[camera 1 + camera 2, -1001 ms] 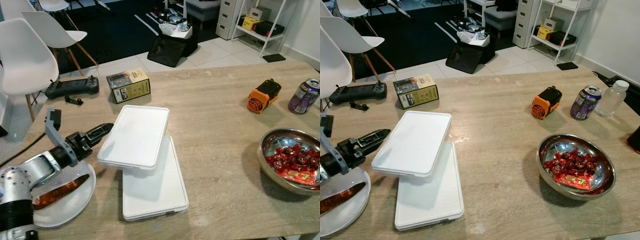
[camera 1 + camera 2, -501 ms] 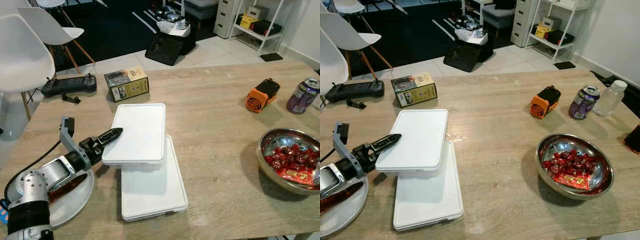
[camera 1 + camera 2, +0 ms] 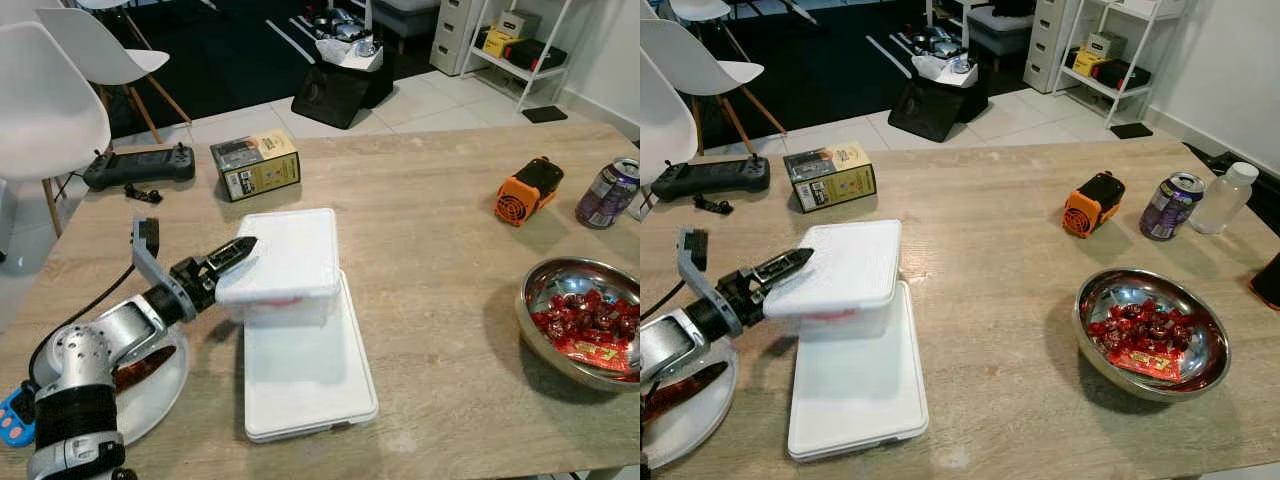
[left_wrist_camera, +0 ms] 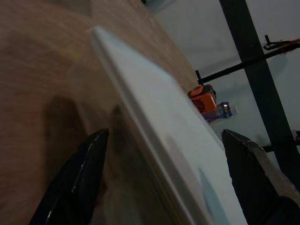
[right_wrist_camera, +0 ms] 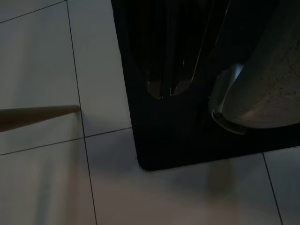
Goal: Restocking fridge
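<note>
the left jaws (image 3: 243, 250) are clamped on the near-left rim of a white lidded container (image 3: 285, 262), one finger (image 4: 84, 168) on each side of its edge in the left wrist view. the container sits raised on the far end of a flat white lid (image 3: 305, 375) that lies toward the table's (image 3: 440, 250) near-left part, with something red showing faintly through its side wall. just right of the arm, at the near-left edge, a white plate (image 3: 150, 395) holds a reddish-brown sausage. right jaws: cannot tell. a steel bowl of red sweets (image 3: 585, 320) sits at the right edge.
</note>
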Available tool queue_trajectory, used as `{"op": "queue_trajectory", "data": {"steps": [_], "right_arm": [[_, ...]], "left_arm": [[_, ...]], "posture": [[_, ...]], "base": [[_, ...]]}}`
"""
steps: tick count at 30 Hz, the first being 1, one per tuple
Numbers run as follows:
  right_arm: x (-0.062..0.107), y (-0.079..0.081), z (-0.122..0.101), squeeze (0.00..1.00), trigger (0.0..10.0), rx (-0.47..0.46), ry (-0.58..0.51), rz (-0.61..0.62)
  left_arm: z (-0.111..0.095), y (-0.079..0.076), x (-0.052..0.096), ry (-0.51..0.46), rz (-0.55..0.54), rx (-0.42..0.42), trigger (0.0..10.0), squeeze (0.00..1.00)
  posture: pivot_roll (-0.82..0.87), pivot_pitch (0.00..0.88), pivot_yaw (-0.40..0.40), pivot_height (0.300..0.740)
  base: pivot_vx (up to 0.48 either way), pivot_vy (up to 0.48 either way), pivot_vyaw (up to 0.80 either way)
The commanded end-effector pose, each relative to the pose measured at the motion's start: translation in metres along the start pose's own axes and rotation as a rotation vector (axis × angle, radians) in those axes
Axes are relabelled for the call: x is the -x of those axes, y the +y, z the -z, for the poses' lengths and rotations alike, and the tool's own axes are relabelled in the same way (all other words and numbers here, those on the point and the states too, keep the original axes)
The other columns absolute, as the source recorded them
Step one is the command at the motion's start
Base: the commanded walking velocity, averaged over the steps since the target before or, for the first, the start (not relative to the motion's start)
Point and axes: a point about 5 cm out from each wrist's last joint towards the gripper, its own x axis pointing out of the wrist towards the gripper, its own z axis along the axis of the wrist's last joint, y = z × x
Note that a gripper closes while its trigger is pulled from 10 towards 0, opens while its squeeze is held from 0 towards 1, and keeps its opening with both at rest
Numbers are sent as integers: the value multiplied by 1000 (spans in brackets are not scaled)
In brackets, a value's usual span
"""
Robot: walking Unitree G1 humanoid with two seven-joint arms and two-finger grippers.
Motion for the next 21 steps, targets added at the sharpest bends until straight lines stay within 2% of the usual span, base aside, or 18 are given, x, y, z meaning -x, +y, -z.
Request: {"op": "queue_trajectory", "data": {"steps": [1,2,3,5,21], "right_arm": [[2,0,4,0,10000,6,13,-6],[2,0,5,0,10000,6,13,-6],[2,1,5,0,10000,5,15,-8],[2,2,6,0,10000,4,16,-10],[1,0,3,0,10000,10,12,-5]], "left_arm": [[7,0,-4,13,22,34,5804,0],[7,-1,-4,12,26,37,4510,0],[10,-1,-6,18,27,39,2000,0],[13,-1,-7,22,29,45,196,0],[12,3,-10,-34,12,57,0,0]], "posture": [[4,141,6,740],[5,141,8,740],[5,141,8,740],[4,140,7,740],[4,130,2,740]], "base": [[0,0,0],[0,0,0],[0,0,0],[0,0,0],[0,0,0]]}}
